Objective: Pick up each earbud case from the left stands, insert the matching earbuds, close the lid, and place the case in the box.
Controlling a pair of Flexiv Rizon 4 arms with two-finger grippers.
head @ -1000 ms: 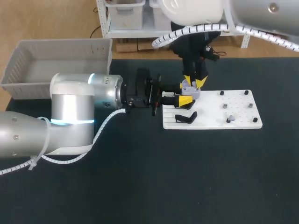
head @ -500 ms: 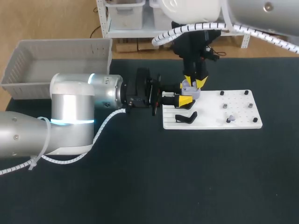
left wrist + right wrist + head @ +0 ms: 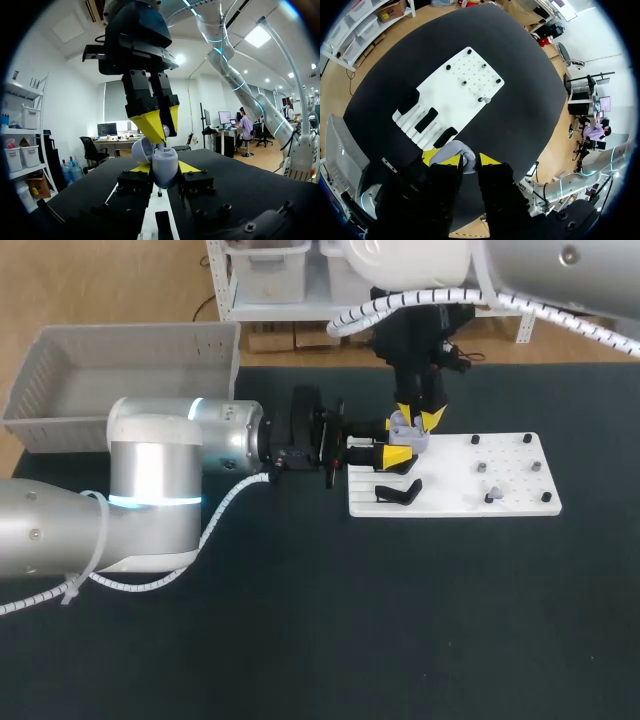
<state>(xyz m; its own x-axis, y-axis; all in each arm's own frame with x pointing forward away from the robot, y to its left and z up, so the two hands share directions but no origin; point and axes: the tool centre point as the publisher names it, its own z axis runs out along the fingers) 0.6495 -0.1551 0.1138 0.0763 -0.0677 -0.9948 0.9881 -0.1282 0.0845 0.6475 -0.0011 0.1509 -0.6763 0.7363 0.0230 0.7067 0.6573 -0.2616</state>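
Bench scene matches the last second: left end effector stays clamped on the open earbud case over the white board's left end, right end effector pinching what looks like an earbud just above, so insertion seems pending

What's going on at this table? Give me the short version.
The left gripper holds a gray earbud case, lid open, over the left end of the white board. The right gripper hangs directly above the open case, right at its opening. It carries a small gray earbud. One small gray piece sits among the pegs on the board. No case shows in the gray box yet.
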